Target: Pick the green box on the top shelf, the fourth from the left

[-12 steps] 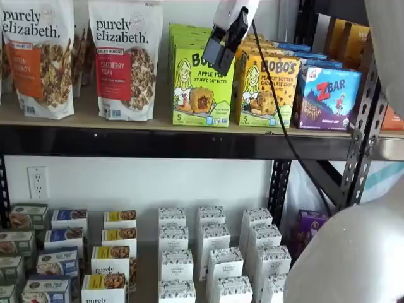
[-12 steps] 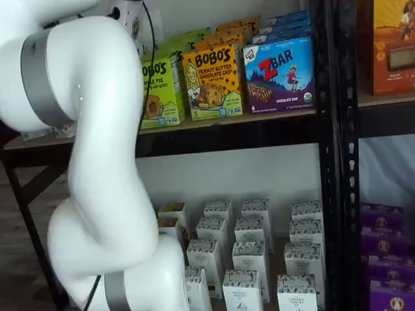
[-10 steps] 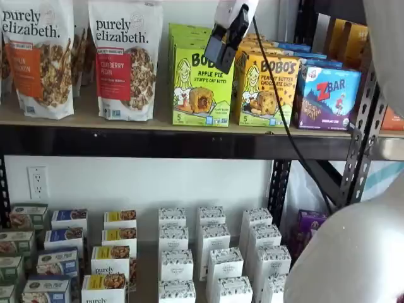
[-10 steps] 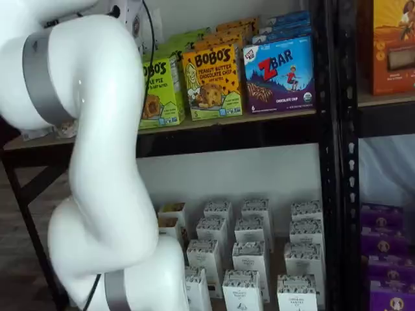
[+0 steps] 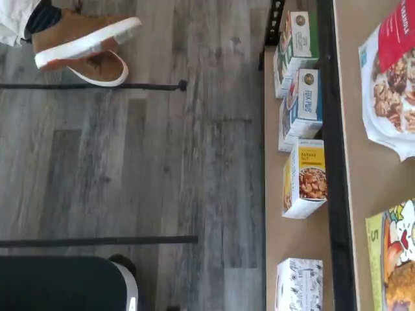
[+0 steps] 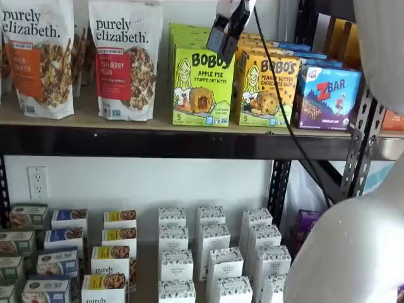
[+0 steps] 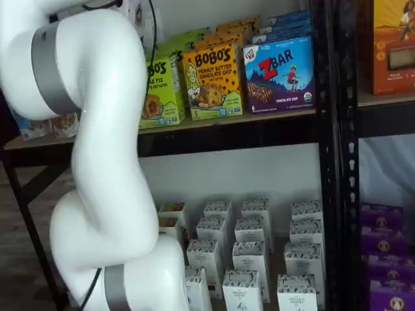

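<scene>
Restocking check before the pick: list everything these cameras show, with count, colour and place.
green box: front of a row, lime green, top shelf, middle.
Bobo's peanut butter box: front of a row, yellow-orange, right of the green box.
ZBar box: front of a row, blue, further right.
Purely Elizabeth granola bags: two in front, white, shelf's left part.
small white boxes: many, white, lower shelf.
small coloured boxes: several, lower shelf's left.
purple boxes: several, low right.
shoes: two, brown, on the floor.
tool: one, black fingers, in front of the green box's top edge.
</scene>
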Controlling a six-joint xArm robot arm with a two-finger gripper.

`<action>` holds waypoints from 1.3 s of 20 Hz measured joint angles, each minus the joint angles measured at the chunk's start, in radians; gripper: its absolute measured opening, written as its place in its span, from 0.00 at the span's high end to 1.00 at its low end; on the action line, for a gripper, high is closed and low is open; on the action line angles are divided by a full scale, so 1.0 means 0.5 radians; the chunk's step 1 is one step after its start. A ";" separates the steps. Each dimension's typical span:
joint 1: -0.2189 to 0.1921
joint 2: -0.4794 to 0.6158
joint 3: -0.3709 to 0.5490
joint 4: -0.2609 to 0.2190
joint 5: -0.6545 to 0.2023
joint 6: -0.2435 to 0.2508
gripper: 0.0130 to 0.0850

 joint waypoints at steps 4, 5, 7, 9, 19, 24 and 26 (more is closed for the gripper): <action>-0.002 0.005 0.008 0.014 -0.050 -0.005 0.00; -0.003 0.009 0.008 0.020 -0.066 -0.006 0.00; -0.010 0.023 -0.001 0.035 -0.089 -0.012 0.00; -0.021 0.039 -0.014 0.054 -0.119 -0.020 0.00; -0.075 0.134 -0.082 0.065 -0.308 -0.079 0.00; -0.097 0.184 -0.102 0.033 -0.382 -0.114 0.00; -0.106 0.206 -0.108 0.016 -0.402 -0.130 0.00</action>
